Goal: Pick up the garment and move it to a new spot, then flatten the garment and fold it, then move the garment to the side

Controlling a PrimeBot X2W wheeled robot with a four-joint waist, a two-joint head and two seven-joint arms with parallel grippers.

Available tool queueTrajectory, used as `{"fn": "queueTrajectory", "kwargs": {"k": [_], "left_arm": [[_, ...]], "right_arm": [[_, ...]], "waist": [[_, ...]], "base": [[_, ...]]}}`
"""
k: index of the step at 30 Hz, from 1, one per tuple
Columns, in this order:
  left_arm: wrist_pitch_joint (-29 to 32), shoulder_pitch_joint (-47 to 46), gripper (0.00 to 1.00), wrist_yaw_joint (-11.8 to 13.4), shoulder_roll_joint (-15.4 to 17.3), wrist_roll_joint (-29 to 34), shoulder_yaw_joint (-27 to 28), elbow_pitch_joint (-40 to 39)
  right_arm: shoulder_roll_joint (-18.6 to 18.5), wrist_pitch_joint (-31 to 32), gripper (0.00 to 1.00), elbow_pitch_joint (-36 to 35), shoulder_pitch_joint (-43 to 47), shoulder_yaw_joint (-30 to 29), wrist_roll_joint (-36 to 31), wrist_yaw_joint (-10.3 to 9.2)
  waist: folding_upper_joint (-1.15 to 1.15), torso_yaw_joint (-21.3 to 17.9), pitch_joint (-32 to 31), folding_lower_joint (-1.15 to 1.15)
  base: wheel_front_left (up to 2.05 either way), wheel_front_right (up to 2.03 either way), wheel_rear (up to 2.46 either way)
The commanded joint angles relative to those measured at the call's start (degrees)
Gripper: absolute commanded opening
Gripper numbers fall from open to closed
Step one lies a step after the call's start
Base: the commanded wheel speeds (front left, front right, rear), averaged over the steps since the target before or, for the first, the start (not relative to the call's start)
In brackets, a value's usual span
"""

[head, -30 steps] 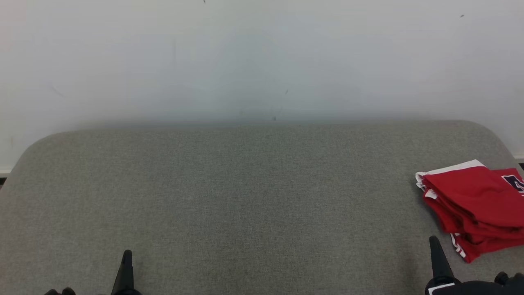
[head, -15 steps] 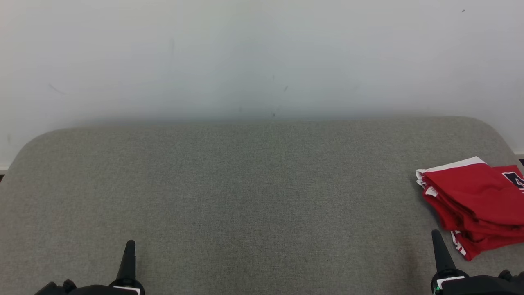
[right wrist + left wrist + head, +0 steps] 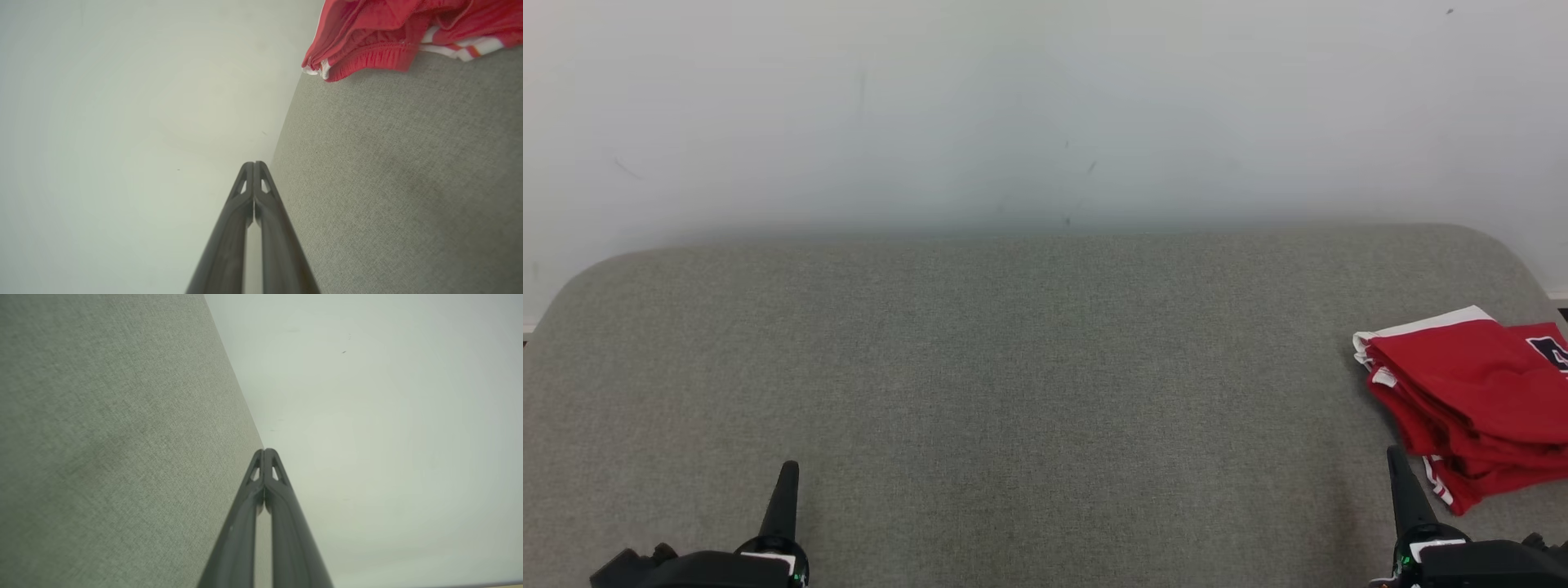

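The grey fabric-covered tabletop with rounded corners (image 3: 1045, 367) lies bare from its left edge across the middle almost to its right edge, so a gripper could pass there in any direction. The one obstacle on it is the folded red garment with white trim (image 3: 1470, 400), a low stack at the right edge. The right gripper (image 3: 1393, 454), fingers pressed together, stands at the near edge close to the stack's near-left side, apart from it. The left gripper (image 3: 789, 469), fingers likewise together, stands towards the near-left corner. A plain white wall (image 3: 1045, 106) closes off the far edge.

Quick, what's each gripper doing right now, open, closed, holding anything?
Left gripper: closed, holding nothing.
Right gripper: closed, holding nothing; the red garment lies free of it.
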Motion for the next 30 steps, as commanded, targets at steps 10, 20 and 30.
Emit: {"fn": "queueTrajectory", "kwargs": {"k": [10,20,30], "left_arm": [[1.4,-2.3,0.00,-0.1,0.2,-5.0,-0.1,0.0],[2.6,-3.3,0.00,-0.1,0.2,-9.1,-0.1,0.2],[3.6,-4.2,0.00,-0.1,0.2,-12.4,-0.2,0.4]], "right_arm": [[-0.1,1.0,0.00,-0.6,-1.4,-0.5,5.4,0.05],[0.0,1.8,0.00,-0.8,-2.1,-0.8,9.8,0.05],[0.0,2.5,0.00,-0.9,-2.4,-1.1,13.4,0.06]], "waist": [[0.00,-0.1,0.5,-0.01],[0.00,-0.2,1.1,-0.01],[0.00,-0.3,1.6,-0.01]], "base": [[0.00,0.00,0.00],[0.00,0.00,0.00],[0.00,0.00,0.00]]}}
